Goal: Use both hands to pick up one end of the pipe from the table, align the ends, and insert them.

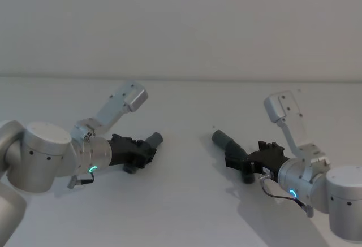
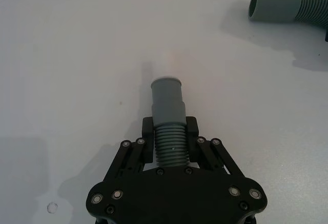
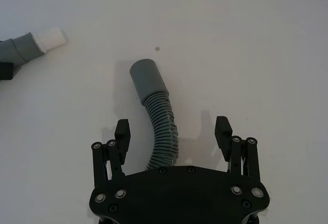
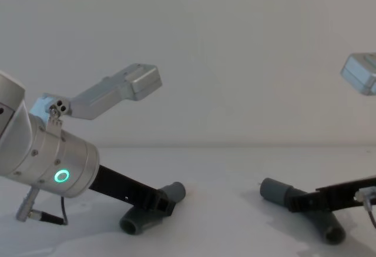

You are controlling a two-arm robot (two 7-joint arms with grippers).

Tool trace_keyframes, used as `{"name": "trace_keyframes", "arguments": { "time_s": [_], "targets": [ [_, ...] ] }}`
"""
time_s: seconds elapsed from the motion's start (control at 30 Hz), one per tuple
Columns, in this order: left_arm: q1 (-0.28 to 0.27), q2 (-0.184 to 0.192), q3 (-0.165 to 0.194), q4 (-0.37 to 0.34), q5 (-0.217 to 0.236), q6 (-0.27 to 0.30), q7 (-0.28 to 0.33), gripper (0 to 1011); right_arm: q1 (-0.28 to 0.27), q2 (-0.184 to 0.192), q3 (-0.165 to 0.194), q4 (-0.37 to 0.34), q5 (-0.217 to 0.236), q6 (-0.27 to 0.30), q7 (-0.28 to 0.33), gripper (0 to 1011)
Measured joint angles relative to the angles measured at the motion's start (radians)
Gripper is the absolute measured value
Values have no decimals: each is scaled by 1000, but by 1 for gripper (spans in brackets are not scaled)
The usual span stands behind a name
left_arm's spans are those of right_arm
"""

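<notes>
Grey cuffs of pipe seemingly point inward.

Left tool around pipe piece

The left hose rests on the tabletop; the right hose rests well apart. The left cuff faces the right cuff.

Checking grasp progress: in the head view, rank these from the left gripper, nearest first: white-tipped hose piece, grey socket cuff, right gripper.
1. white-tipped hose piece, held in the fingers of the left gripper.
2. grey socket cuff, centre-right.
3. right gripper, farther right.
</notes>
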Motion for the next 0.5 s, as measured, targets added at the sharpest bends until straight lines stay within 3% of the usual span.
{"name": "trace_keyframes", "arguments": {
  "time_s": [0.5],
  "targets": [
    [0, 0, 0, 0, 0, 0, 0, 345, 4, -12, -4, 12, -18, 5, -1, 1000]
  ]
}}
